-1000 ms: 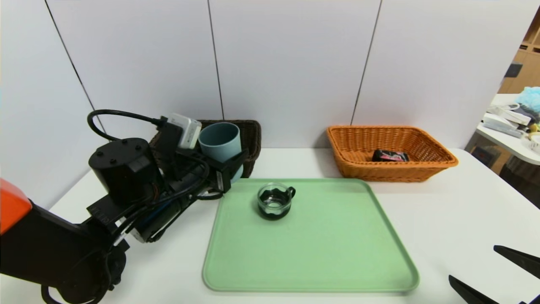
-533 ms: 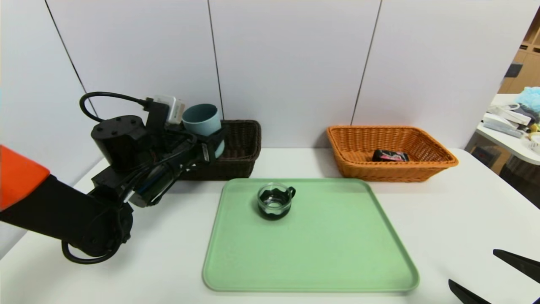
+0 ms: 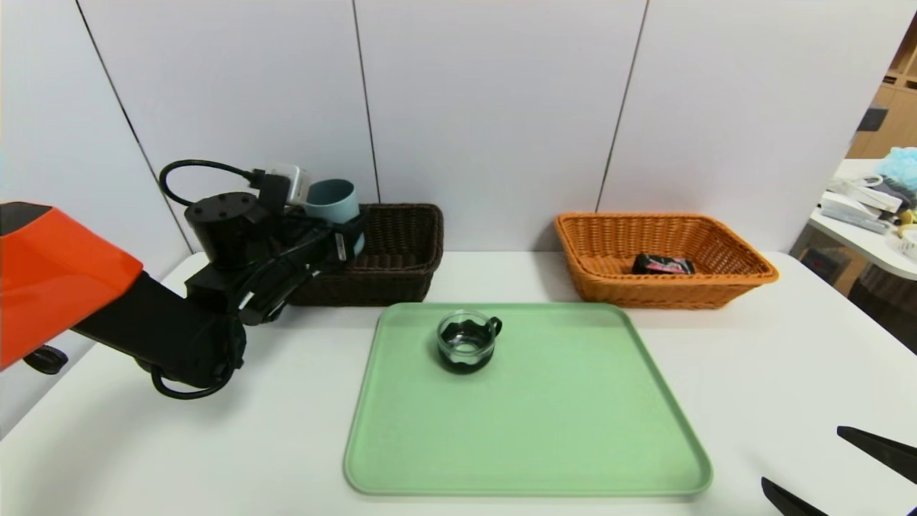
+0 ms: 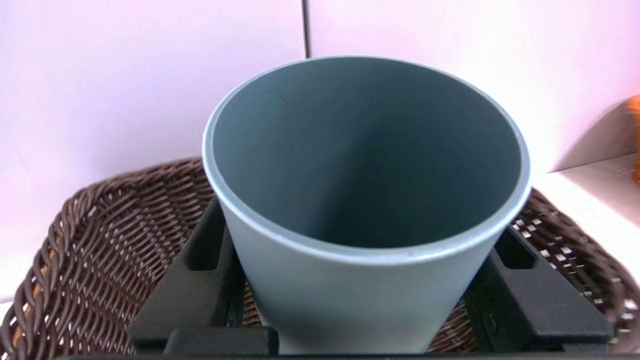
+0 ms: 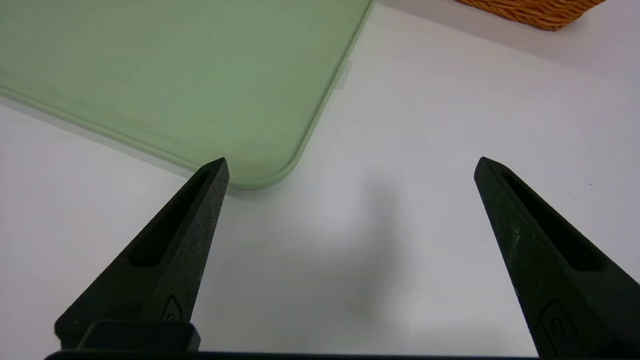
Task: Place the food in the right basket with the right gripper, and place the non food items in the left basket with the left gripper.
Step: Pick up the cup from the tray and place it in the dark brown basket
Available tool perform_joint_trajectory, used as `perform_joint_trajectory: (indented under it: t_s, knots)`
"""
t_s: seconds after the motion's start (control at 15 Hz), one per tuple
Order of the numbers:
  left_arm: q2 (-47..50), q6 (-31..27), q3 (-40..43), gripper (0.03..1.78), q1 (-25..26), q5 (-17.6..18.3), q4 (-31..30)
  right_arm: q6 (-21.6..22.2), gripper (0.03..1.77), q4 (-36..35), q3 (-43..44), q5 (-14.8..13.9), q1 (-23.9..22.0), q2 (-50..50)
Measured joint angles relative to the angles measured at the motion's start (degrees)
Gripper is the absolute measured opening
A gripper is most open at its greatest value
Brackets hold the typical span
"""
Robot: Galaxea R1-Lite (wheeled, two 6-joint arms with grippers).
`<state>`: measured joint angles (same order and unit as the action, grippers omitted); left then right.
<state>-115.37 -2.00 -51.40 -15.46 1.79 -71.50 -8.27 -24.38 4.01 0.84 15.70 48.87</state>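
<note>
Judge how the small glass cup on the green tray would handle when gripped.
The glass cup looks rigid and probably fragile, being clear glass. Its smooth wall may be slippery between hard fingers. It stands upright on a black base on the flat tray, so it seems unlikely to tip; its handle could turn it if pushed.

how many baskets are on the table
2. The dark brown basket sits at the back left, with the blue-grey tumbler carried above it. The orange basket sits at the back right, holding a black packet. None seem hidden.

The left tool and its tumbler hide the brown basket's left end.
</note>
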Motion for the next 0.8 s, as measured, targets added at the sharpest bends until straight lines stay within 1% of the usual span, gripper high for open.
perform_joint_trajectory:
  t_s: [0.47, 0.67, 0.8]
  knots:
    - [-2.4, 0.3, -2.7, 1.15, 0.5, -0.8, 1.7, 0.0, 1.69, 0.0, -0.1, 0.0, 0.0, 0.0]
    - [-2.9, 0.6, -3.4, 1.33, 0.5, -0.6, 1.4, 0.0, 1.69, 0.0, -0.1, 0.0, 0.0, 0.1]
    - [-3.1, 0.5, -3.5, 1.42, 0.5, -0.5, 1.3, 0.0, 1.69, 0.0, -0.1, 0.0, 0.0, 0.1]
